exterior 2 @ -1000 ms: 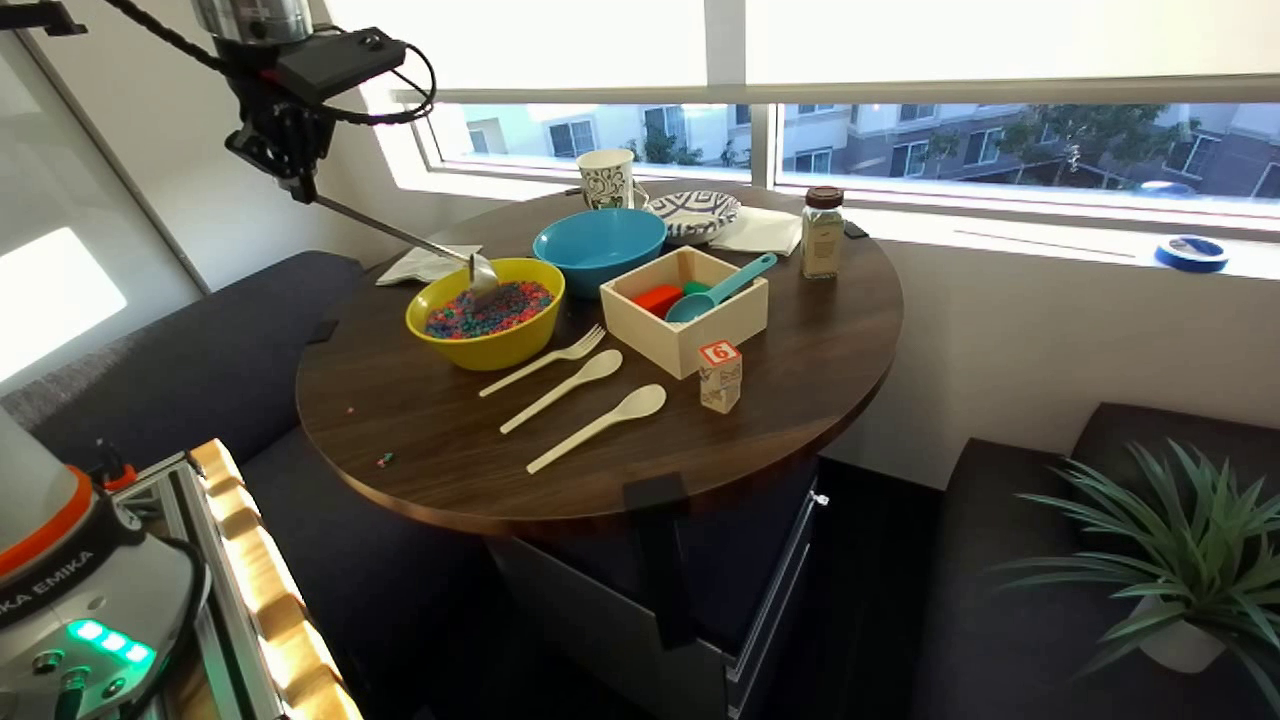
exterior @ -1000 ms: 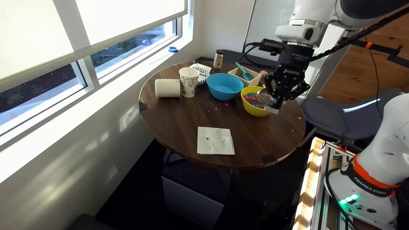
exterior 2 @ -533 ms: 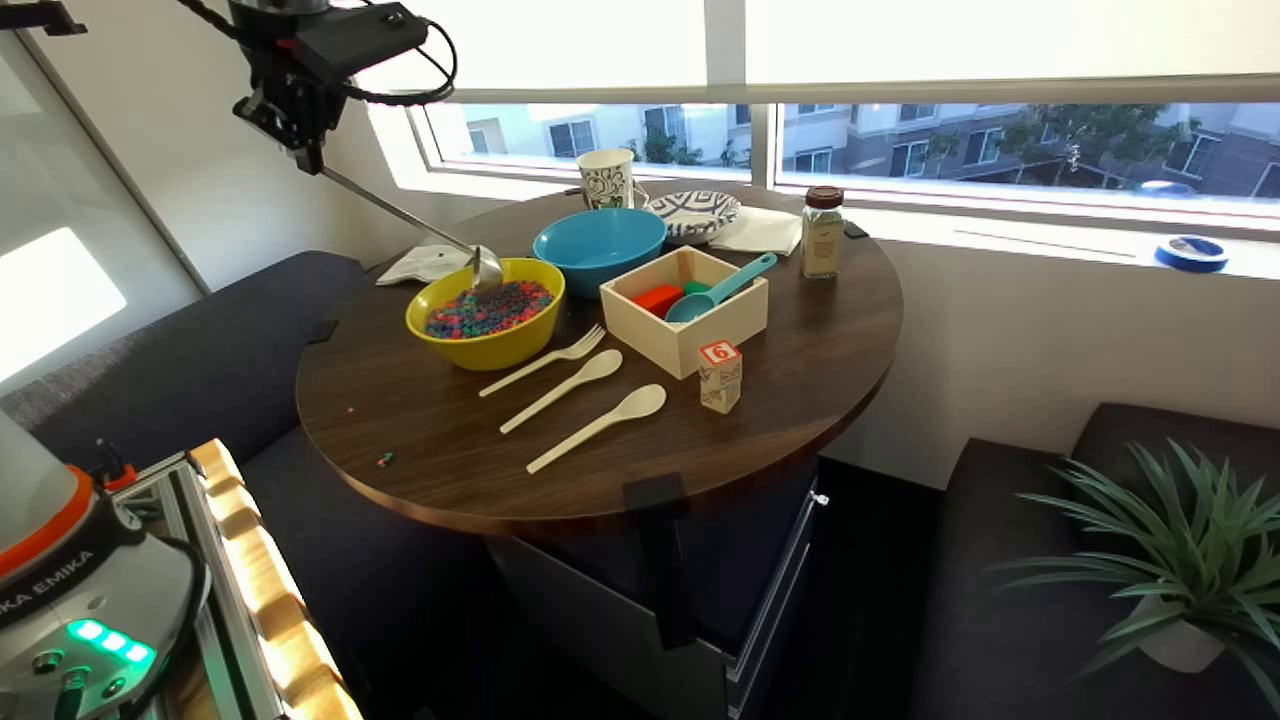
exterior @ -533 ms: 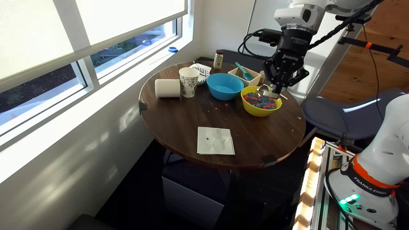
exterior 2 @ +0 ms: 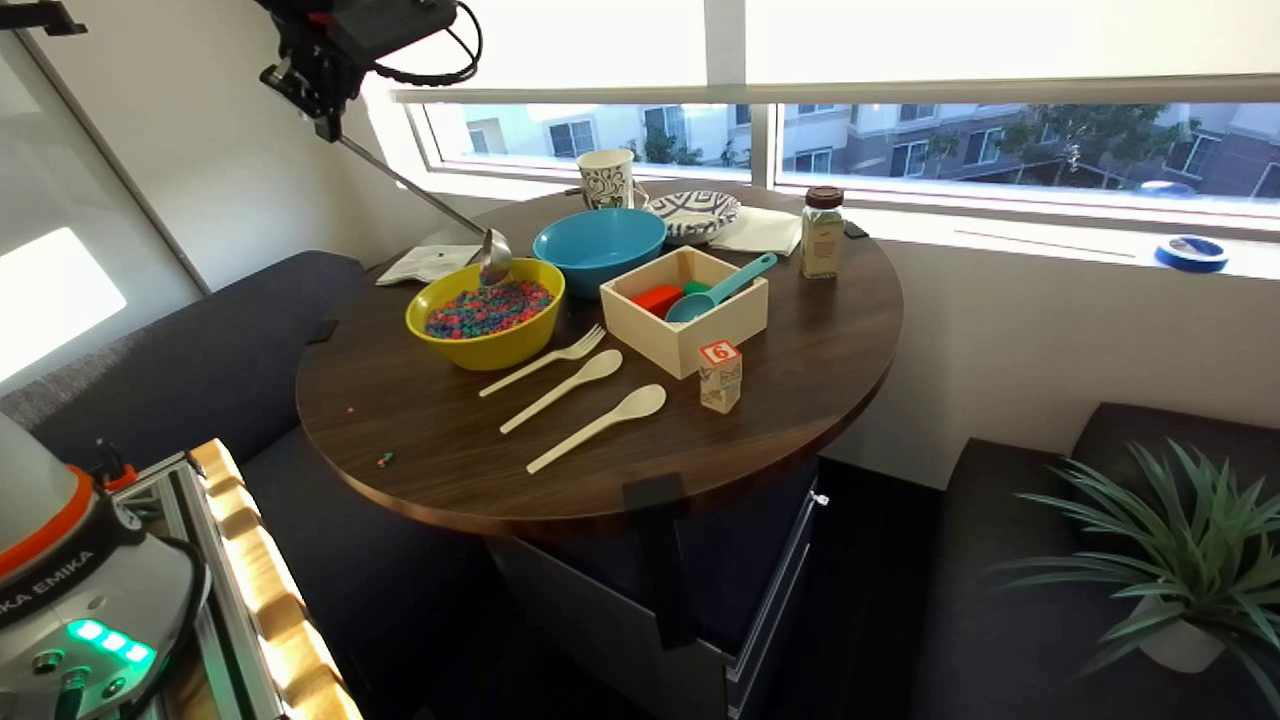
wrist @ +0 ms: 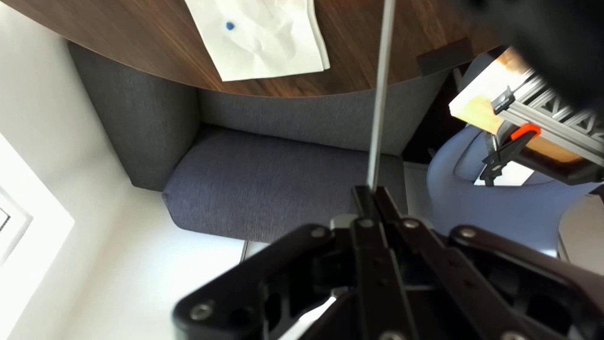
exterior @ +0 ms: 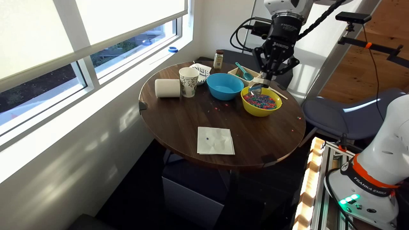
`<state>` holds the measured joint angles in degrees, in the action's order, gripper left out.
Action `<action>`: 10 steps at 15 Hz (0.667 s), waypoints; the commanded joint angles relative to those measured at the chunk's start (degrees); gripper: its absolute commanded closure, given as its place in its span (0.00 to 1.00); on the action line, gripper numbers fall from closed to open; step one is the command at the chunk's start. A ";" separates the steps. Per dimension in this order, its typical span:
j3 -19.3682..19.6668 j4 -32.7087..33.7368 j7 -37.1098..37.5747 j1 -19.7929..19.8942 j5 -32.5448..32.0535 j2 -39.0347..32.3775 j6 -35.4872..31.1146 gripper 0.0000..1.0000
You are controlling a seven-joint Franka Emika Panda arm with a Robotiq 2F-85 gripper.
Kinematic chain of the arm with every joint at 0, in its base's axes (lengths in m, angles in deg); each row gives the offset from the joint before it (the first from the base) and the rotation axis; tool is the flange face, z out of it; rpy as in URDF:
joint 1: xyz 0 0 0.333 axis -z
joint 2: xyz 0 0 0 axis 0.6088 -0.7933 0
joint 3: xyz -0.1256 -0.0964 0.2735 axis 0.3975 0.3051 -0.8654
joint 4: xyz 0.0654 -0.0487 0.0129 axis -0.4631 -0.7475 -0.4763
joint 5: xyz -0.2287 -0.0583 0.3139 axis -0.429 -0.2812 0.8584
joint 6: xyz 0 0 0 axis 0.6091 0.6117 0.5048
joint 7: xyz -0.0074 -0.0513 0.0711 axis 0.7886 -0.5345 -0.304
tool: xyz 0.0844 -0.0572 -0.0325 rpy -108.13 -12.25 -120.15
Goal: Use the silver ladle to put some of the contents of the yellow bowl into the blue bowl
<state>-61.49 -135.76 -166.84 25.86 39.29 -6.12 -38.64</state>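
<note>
silver, probably stiff yet slick, the ladle (wrist: 381,94) slants, scoop (exterior 2: 494,260) over the yellow bowl (exterior 2: 495,353), pinched high up by the gripper (wrist: 372,190), where a firm hold should best keep any load from twisting it.

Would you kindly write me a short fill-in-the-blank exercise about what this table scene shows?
1. The gripper is shut on the handle of the silver ____.
2. A heap of small colourful pieces lies in the ____ bowl.
3. On the table, two pale spoons lie beside one pale ____.
4. In an exterior view, the red digit facing up near the wooden box reads ____.

Missing words: ladle; yellow; fork; 6.
</note>
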 commanded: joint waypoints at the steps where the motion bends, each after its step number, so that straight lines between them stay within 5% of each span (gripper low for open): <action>1: -0.20 5.91 -0.62 1.76 4.98 -5.23 5.57 0.99; 10: 0.91 20.93 6.42 9.82 11.75 -12.54 21.63 0.99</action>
<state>-61.18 -120.72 -163.02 32.98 47.26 -15.00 -22.09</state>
